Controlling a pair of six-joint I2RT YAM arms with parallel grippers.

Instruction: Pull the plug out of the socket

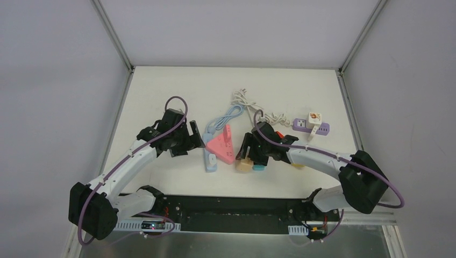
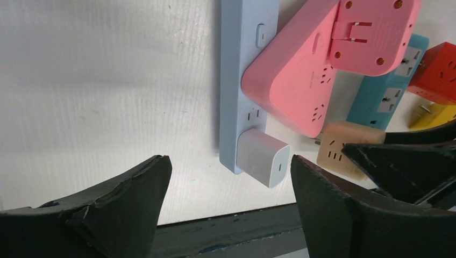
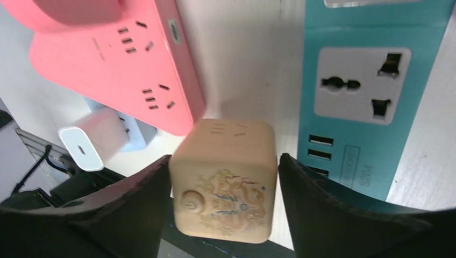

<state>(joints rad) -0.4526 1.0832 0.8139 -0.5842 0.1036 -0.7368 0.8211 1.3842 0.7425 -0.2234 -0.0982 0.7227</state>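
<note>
A white charger plug (image 2: 262,157) sits in the near end of a light blue power strip (image 2: 248,64); both also show in the top view, the plug (image 1: 213,159) on the strip (image 1: 209,153). My left gripper (image 2: 231,172) is open, its fingers apart on either side of the plug and short of it, not touching. In the top view the left gripper (image 1: 197,137) hangs just left of the strip. My right gripper (image 3: 225,180) is open around a beige cube socket (image 3: 226,177), which lies at the front of the pile in the top view (image 1: 245,165).
A pink triangular socket (image 2: 301,80) lies over the blue strip. A teal strip (image 3: 365,91), a red socket (image 2: 438,72) and a yellow one (image 2: 430,113) crowd the right. A purple strip (image 1: 312,129) with a white cube (image 1: 313,119) and coiled cables (image 1: 244,99) lie farther back.
</note>
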